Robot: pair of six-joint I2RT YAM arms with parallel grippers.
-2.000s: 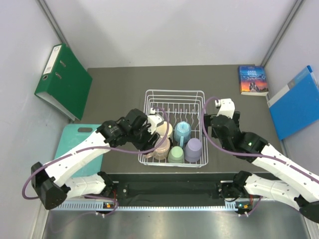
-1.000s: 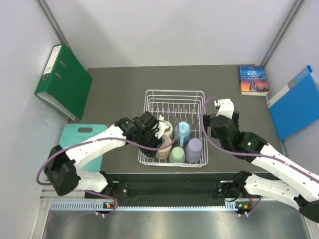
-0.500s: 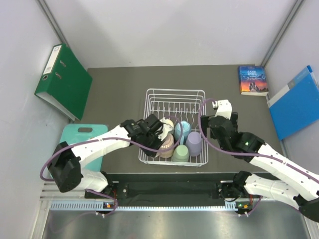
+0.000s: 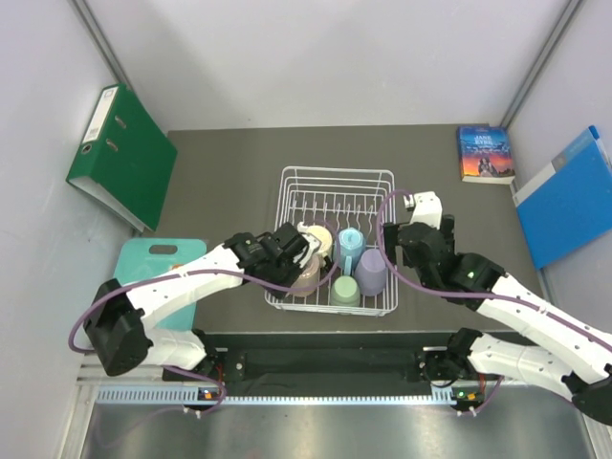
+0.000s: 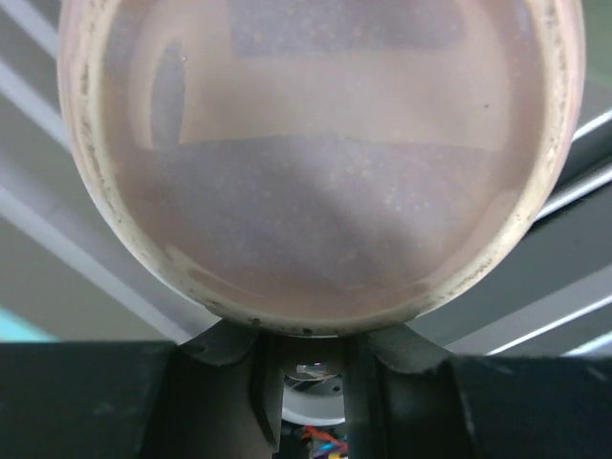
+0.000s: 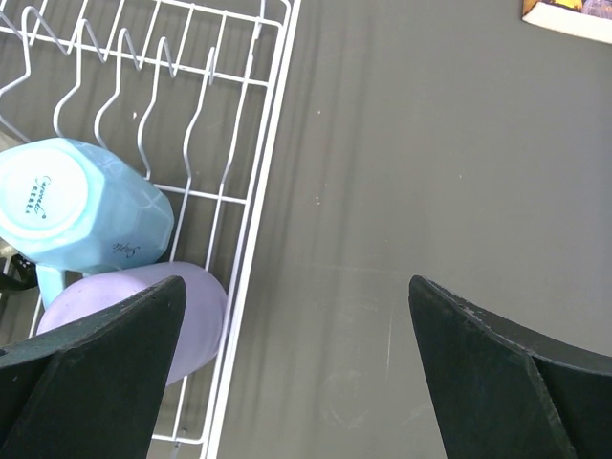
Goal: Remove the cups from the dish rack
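The pink cup (image 5: 316, 163) fills the left wrist view, its edges cut off. The left gripper (image 5: 311, 349) seems clamped on its handle, at the dish rack's (image 4: 335, 173) near left corner. 4 other cups (image 4: 347, 247) sit there, partly hidden. The right gripper (image 6: 295, 287) hangs spread wide beside the rack.

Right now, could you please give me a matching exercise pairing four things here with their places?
Things:
1. pink cup
2. blue cup
3. book
4. binder

Places:
A. far right corner of the table
B. in the rack, base showing
C. against the left wall
D. in the left gripper

Pairs: 1-D, 2-B, 3-A, 4-C
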